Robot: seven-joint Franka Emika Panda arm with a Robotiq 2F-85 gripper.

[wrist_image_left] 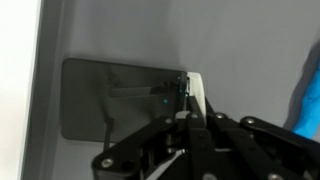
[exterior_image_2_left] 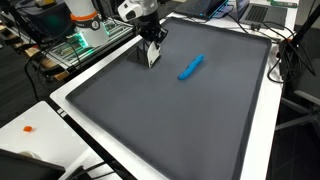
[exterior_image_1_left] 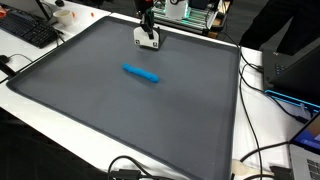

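Observation:
My gripper (exterior_image_1_left: 148, 36) (exterior_image_2_left: 151, 52) hangs over the far edge of a large dark grey mat (exterior_image_1_left: 100, 110) (exterior_image_2_left: 170, 120). Its jaws are shut on a thin white flat object (exterior_image_1_left: 149, 43) (exterior_image_2_left: 153, 58), which reaches down to the mat. In the wrist view the white object (wrist_image_left: 197, 92) shows as a narrow strip pinched between the black fingers (wrist_image_left: 180, 90), next to its own dark rectangular panel. A lumpy blue roll (exterior_image_1_left: 141, 73) (exterior_image_2_left: 191, 67) lies flat near the mat's middle, apart from the gripper; its blue shows at the wrist view's right edge (wrist_image_left: 308, 105).
A white table rim (exterior_image_1_left: 250, 110) surrounds the mat. A black keyboard (exterior_image_1_left: 30, 30) lies at one corner. Green-lit equipment (exterior_image_1_left: 190, 12) (exterior_image_2_left: 85, 35) stands behind the gripper. Cables (exterior_image_1_left: 270, 150) trail along one side. A small orange thing (exterior_image_2_left: 28, 128) lies on the white surface.

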